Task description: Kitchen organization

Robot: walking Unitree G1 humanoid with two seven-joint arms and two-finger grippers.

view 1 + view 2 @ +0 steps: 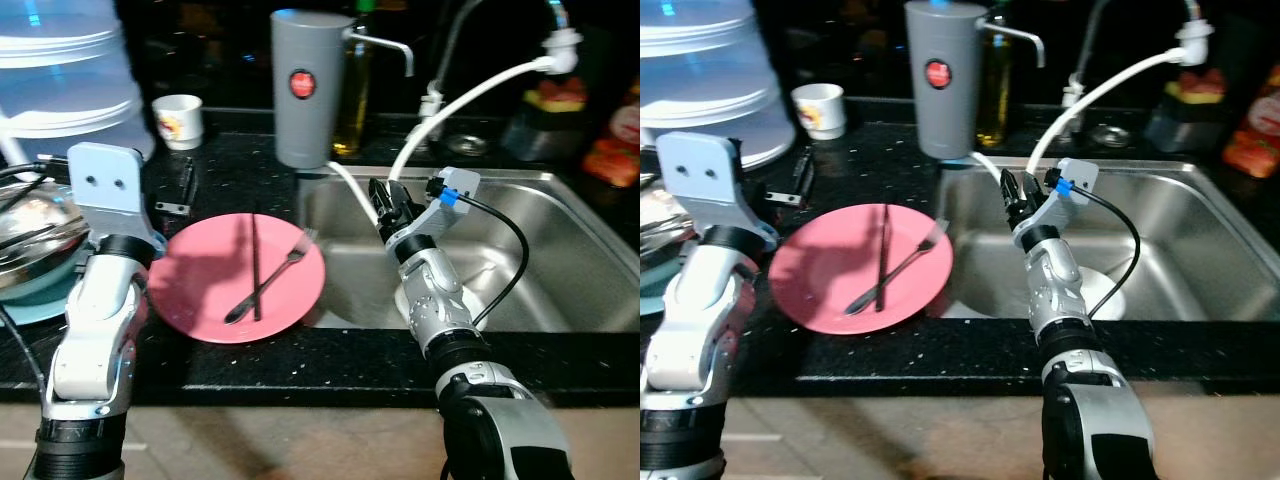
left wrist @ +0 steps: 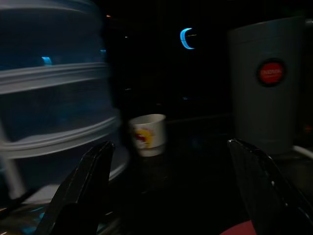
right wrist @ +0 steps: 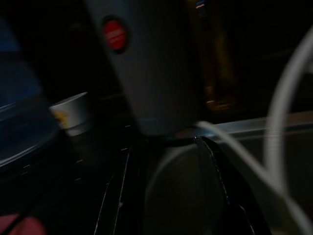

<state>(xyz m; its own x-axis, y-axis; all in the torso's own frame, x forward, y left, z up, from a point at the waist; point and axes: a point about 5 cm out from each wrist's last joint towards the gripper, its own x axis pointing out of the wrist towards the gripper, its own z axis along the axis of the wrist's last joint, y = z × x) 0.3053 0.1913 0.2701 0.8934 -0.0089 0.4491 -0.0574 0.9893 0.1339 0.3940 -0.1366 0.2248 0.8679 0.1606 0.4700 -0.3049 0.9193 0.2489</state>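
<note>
A pink plate [image 1: 200, 290] lies on the black counter in front of me, with a metal fork [image 1: 287, 262] and a dark slim utensil [image 1: 254, 250] crossed on it. Behind it stands a tall grey water filter with a red logo, and a small white cup [image 1: 180, 120] sits further left. My right gripper [image 1: 390, 198] hangs open over the left side of the steel sink [image 1: 560, 250], beside a white hose [image 1: 460, 100], and points toward the water filter. My left gripper [image 2: 169, 143] is open and empty, left of the plate, facing the white cup [image 2: 148, 134].
A large clear plastic container [image 1: 60, 70] stands at the back left. A metal bowl [image 1: 30, 230] sits on a blue dish at the left edge. A black finger of my left gripper shows behind the plate. An oil bottle [image 1: 353, 95], a faucet [image 1: 440, 80] and bottles [image 1: 615, 130] line the back.
</note>
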